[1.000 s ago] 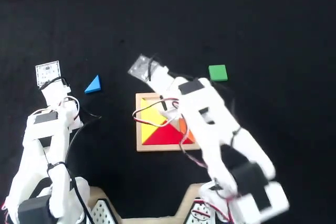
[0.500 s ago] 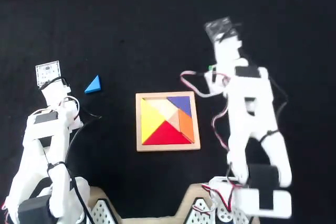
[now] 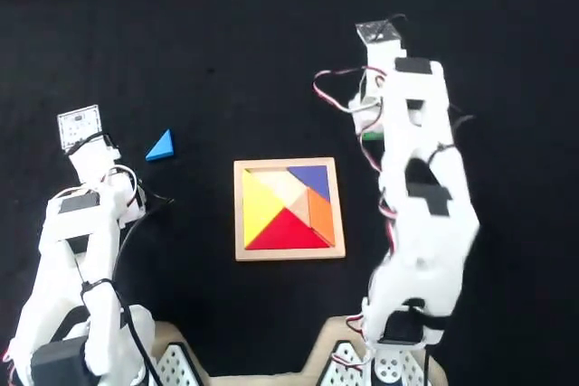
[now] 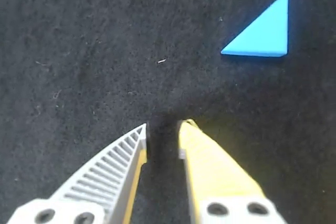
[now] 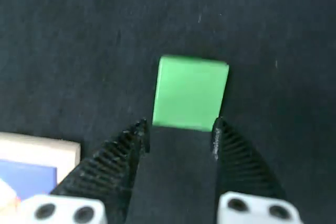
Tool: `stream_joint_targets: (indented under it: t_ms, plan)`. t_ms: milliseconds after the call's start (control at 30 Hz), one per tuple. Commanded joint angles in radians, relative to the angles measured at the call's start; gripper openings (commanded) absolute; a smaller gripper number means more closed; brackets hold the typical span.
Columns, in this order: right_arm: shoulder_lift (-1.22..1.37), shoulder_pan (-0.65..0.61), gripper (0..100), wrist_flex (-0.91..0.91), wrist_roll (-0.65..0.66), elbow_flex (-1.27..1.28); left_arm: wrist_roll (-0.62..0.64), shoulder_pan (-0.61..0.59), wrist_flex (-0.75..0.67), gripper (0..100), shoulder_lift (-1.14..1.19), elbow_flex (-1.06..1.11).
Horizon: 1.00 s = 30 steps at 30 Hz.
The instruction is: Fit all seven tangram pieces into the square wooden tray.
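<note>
The square wooden tray lies mid-table and holds yellow, red, orange, dark blue and pale pieces. A green square piece lies flat on the black cloth just ahead of my right gripper, which is open, its fingertips level with the piece's near edge. In the high view the right arm stretches over that spot to the right of the tray. A blue triangle lies to the left of the tray. It lies ahead of my left gripper, which is slightly open and holds nothing.
The left arm stands at the table's left side. A corner of the tray lies beside the right gripper. Black cloth covers the whole table, with open room at the back and far right.
The right arm has swung from above the tray out to the right and now hangs over the green square. The left arm has kept still.
</note>
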Motion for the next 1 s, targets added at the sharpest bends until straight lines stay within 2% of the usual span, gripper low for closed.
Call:
stream_joint_targets:
  t_ms: [0, 333, 567, 767, 967]
  plan:
    - [0.127, -0.006, 20.6, 0.084, -0.017, -0.271, 0.023, -0.013, -0.014, 14, -0.021, -0.010]
    - [0.437, -0.008, 20.6, 0.367, -0.032, -0.832, 0.023, -0.005, -0.015, 14, -0.018, -0.015]
    - [0.588, -0.006, 20.4, 0.470, -0.025, -1.155, 0.023, -0.005, -0.015, 14, -0.018, -0.015]
    - [0.633, -0.008, 20.5, 0.511, -0.031, -1.245, 0.023, -0.005, -0.015, 14, -0.018, -0.015]
    - [0.578, -0.018, 20.6, 0.511, -0.032, -1.155, 0.023, -0.005, -0.015, 14, -0.018, -0.015]
